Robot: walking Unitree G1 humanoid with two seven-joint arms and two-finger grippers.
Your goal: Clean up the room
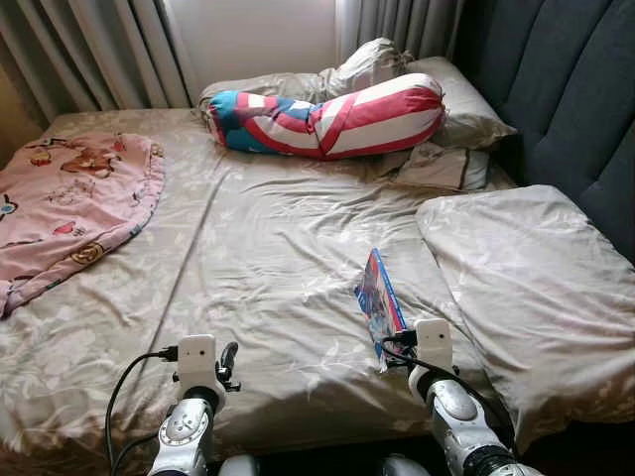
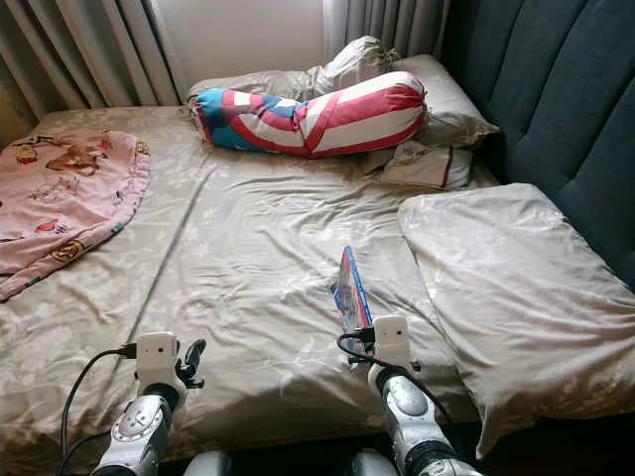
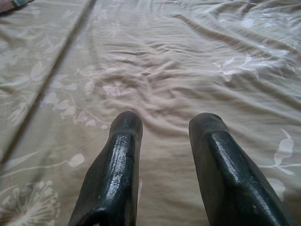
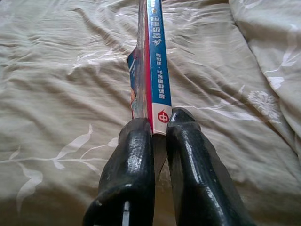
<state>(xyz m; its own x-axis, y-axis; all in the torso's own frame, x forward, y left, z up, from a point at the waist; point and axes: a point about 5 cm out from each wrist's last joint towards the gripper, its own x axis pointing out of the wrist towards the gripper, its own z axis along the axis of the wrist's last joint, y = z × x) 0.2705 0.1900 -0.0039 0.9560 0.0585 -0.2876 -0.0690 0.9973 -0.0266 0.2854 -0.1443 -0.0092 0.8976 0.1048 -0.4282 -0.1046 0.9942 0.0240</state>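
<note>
Head stereo pair: bed [image 1: 268, 248] under a beige floral sheet, dark blue padded headboard [image 1: 566, 99] along the robot's right, grey curtains [image 1: 89, 50] at the far end. Pink cartoon-print blanket [image 1: 69, 203] spread over the far-left part of the sheet. Red, white and blue bolster pillow [image 1: 332, 119] lying across the far end, crumpled beige pillows [image 1: 437, 109] behind and beside it. Large beige pillow [image 1: 531, 288] near the right edge, just beside the headboard. Thin blue-covered book [image 1: 381, 297] held on edge above the sheet, left of the large pillow, its near end clamped in the right gripper [image 1: 402, 342]. Left gripper [image 1: 229, 359] low over bare sheet by the near side edge, well apart from the book.

Left wrist view: left gripper [image 3: 162, 129] with both black fingers [image 3: 117, 160] spread apart, nothing between them, wrinkled floral sheet ahead.

Right wrist view: right gripper [image 4: 160, 125] with fingers [image 4: 136, 150] closed against both covers of the book [image 4: 153, 61], spine facing the camera, blue and red with white lettering, unreadable. Book upright on edge, pointing away along the fingers. Edge of the large pillow [image 4: 268, 28] off to one side.
</note>
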